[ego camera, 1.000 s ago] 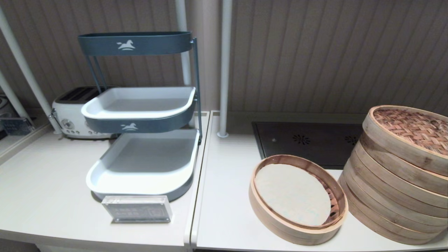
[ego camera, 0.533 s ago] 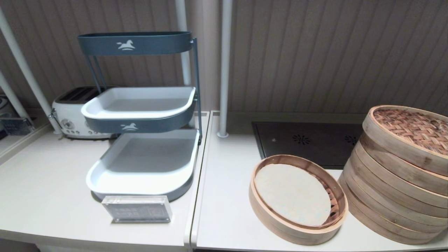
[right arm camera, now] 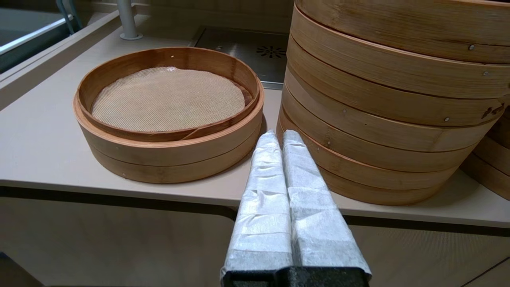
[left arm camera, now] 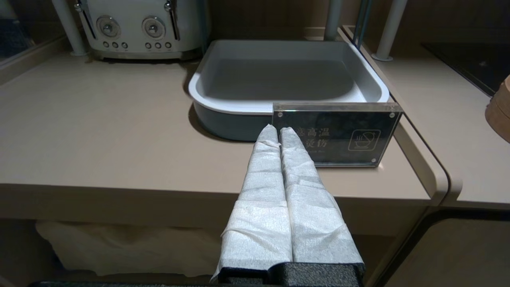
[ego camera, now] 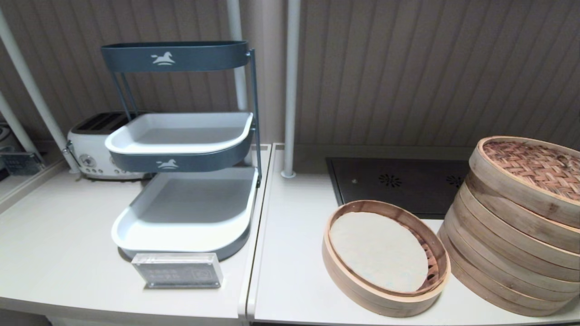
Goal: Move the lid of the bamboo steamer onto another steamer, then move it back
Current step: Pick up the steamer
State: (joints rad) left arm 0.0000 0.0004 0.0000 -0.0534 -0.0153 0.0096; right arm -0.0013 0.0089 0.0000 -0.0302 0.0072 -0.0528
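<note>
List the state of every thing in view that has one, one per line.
Reddish-brown woven bamboo steamer lid: seated on top of the tall stack.
Tall stacked pale bamboo steamer: covered.
Low single-tier bamboo basket: uncovered, round pale liner inside.
Left claw: shut, holding nothing.
Right claw: shut, holding nothing.

You have bare counter to the left of the low steamer basket, running back to the white pole. To the basket's right, the tall stacked steamer stands nearly against it, so no gripper fits between them. Behind the basket, the dark hob lies flat and open. Farther left of the basket, the tiered tray rack and the acrylic sign block the way.
</note>
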